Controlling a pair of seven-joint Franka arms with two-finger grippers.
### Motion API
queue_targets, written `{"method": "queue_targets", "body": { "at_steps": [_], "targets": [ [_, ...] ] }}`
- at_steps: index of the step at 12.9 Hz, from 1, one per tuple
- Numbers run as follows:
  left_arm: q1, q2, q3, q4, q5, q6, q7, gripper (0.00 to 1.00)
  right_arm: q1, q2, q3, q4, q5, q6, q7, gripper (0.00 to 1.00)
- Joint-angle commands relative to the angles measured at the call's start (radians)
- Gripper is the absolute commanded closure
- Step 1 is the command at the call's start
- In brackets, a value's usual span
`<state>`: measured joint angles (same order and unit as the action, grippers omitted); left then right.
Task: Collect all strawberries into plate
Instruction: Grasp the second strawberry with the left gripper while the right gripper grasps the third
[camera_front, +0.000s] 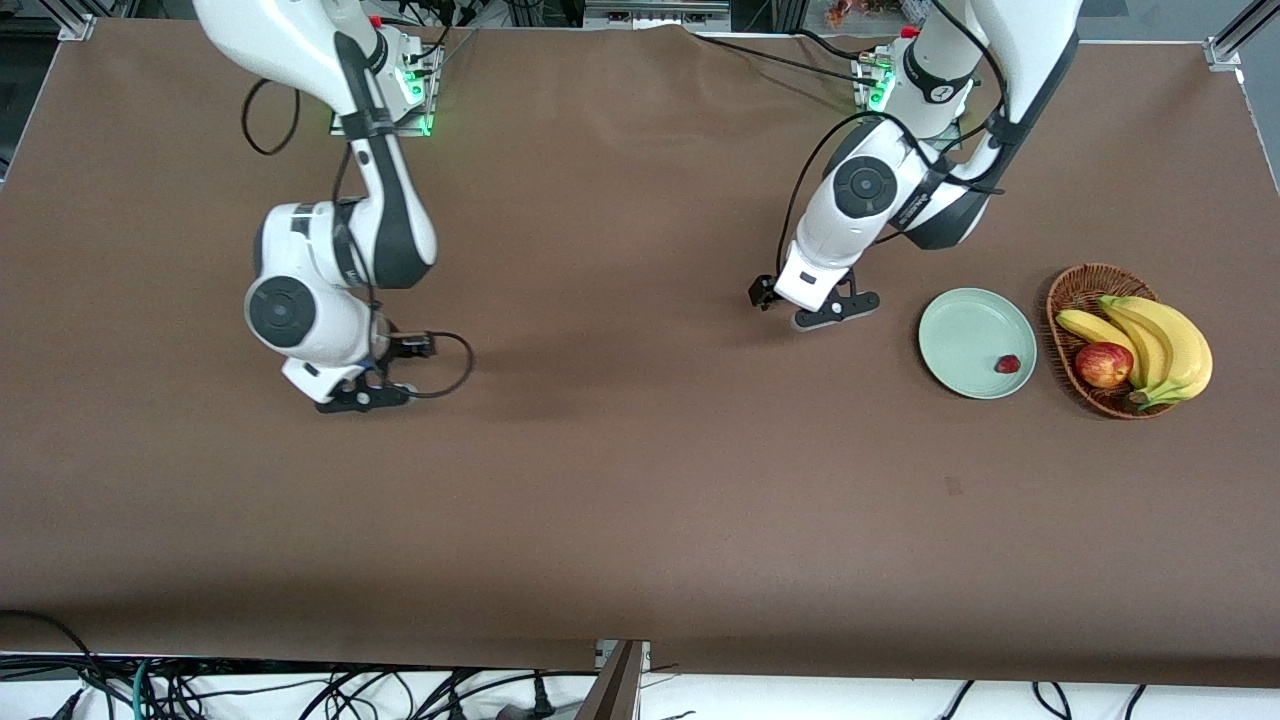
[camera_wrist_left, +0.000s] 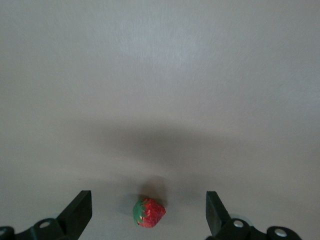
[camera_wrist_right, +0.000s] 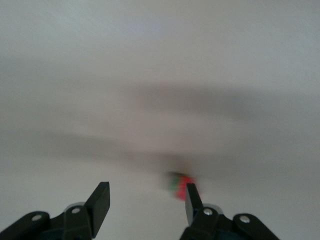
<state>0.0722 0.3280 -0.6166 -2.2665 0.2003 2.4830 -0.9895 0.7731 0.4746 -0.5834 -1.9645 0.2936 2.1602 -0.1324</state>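
Observation:
One strawberry (camera_front: 1007, 364) lies in the pale green plate (camera_front: 960, 325), toward the left arm's end of the table. In the left wrist view a second strawberry (camera_wrist_left: 149, 212) lies on the table between the wide-apart fingers of my left gripper (camera_wrist_left: 147, 200). That gripper (camera_front: 826, 312) hangs low over the table beside the plate and hides this berry in the front view. My right gripper (camera_front: 364, 395) is low over the table at the right arm's end. It is open (camera_wrist_right: 146, 192), with nothing between its fingers. A blurred third strawberry (camera_wrist_right: 181, 185) lies just past one fingertip.
A brown wicker basket (camera_front: 1080, 285) with bananas (camera_front: 1165, 345) and a red-yellow apple (camera_front: 1103, 364) stands beside the plate, nearer the table's end. The brown table (camera_front: 640, 500) stretches wide between the two arms.

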Motion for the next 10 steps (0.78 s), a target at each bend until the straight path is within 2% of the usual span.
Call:
{"method": "queue_targets", "body": {
  "at_steps": [1, 8, 10],
  "targets": [
    [0.001, 0.078, -0.002, -0.013, 0.105, 0.042, -0.104, 0.0, 0.022, -0.097, -0.013, -0.232, -0.005, 0.177, -0.084, 0.3],
    [-0.04, 0.12, -0.005, -0.036, 0.128, 0.045, -0.192, 0.02, 0.02, -0.053, -0.007, -0.261, 0.054, 0.259, -0.084, 0.3],
    [-0.04, 0.118, -0.005, -0.034, 0.128, 0.045, -0.199, 0.32, 0.02, -0.031, 0.008, -0.261, 0.068, 0.294, -0.085, 0.3]
  ]
}}
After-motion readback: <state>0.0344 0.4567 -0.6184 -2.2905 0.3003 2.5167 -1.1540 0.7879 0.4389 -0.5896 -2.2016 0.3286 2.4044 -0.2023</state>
